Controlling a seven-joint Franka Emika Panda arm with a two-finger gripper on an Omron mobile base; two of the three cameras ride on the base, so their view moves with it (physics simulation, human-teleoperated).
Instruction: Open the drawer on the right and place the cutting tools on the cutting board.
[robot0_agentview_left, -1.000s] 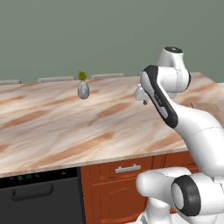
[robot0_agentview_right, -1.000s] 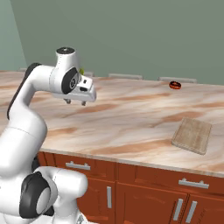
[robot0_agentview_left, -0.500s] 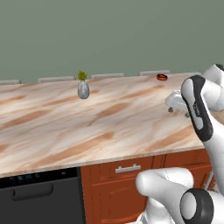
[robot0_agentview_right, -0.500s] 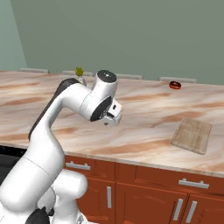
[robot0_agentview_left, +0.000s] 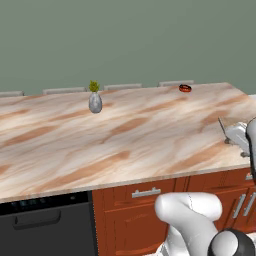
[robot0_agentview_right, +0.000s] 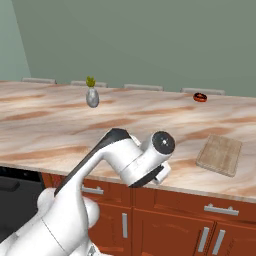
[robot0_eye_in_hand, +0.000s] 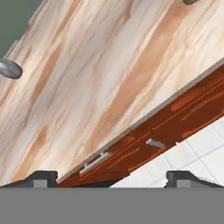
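My claw (robot0_eye_in_hand: 111, 176) hung wide open and empty to the left of the handle of the drawer (robot0_agentview_right: 200, 207) below the board (robot0_agentview_right: 220, 154), so I risked catching the wrong handle (robot0_eye_in_hand: 94, 162).

A grey-green wall (robot0_agentview_left: 125, 40) backs the marbled countertop (robot0_agentview_left: 125, 135). Reddish cabinets (robot0_agentview_right: 175, 225) stand below it, with a black dishwasher (robot0_agentview_left: 45, 225) and white floor tiles (robot0_eye_in_hand: 192, 153).

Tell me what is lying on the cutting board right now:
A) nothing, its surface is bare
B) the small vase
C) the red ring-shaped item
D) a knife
A: in the right base view the cutting board lies bare on the countertop, while the vase and the red ring-shaped item sit apart from it, farther back.
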